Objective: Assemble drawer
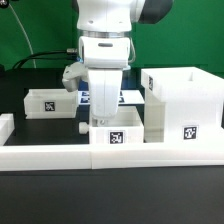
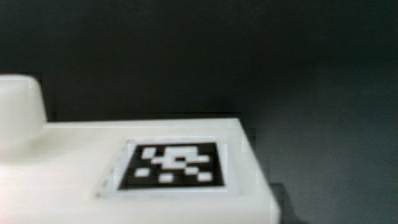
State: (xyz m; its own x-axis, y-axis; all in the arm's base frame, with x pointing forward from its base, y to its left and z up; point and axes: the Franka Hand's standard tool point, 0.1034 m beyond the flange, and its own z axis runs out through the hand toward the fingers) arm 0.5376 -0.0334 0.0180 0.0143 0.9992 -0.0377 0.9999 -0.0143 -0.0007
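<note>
My gripper (image 1: 98, 120) reaches straight down onto the left end of a small white tray (image 1: 118, 136) with a square tag on its front. The tray sits on the table against the front rail. The tray (image 2: 169, 165) fills the lower left of the wrist view very close up, blurred, with its tag facing the camera. My fingertips are hidden, and the jaws seem closed on the tray's wall. A second tray (image 1: 46, 102) lies to the exterior view's left. The tall open box case (image 1: 185, 98) stands at the right, touching the first tray's end.
The long low white border rail (image 1: 110, 156) runs along the front. The marker board (image 1: 128, 97) lies behind the arm, mostly hidden. A small white piece (image 1: 5, 125) sits at the far left edge. Dark table (image 2: 302, 60) shows beyond the tray.
</note>
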